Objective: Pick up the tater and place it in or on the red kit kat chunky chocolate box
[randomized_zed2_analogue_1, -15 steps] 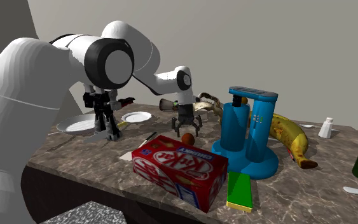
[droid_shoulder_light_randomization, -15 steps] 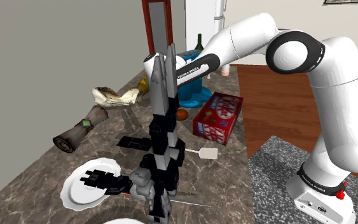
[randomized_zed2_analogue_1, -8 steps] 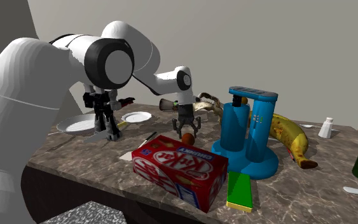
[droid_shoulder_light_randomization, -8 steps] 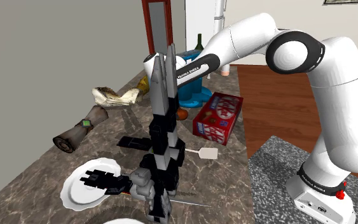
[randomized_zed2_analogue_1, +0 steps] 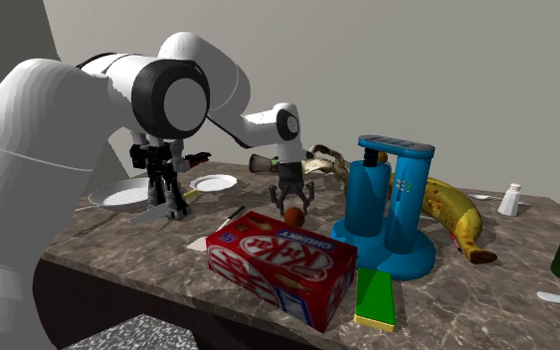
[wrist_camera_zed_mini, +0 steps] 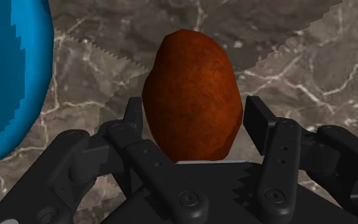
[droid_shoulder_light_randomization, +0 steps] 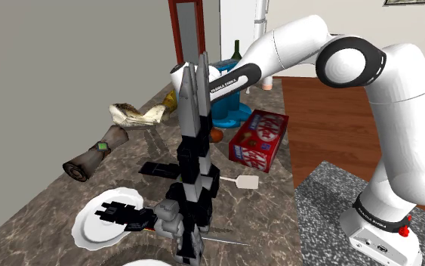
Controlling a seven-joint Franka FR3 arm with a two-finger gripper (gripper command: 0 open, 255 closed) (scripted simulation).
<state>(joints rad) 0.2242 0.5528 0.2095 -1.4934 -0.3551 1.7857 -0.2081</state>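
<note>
Arm [randomized_zed2_analogue_1: 230,117] angles downward, tool [randomized_zed2_analogue_1: 293,206] open around the tater [wrist_camera_zed_mini: 193,95].

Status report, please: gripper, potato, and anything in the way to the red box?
Gripper: jaws open on both sides of the brown potato. Potato not yet lifted off the table. Blue stand close beside it; path to the red box looks open.

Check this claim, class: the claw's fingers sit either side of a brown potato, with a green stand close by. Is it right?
Not quite: the stand is blue, not green, as the wrist view shows. The claw does have a finger either side of the brown potato.
</note>
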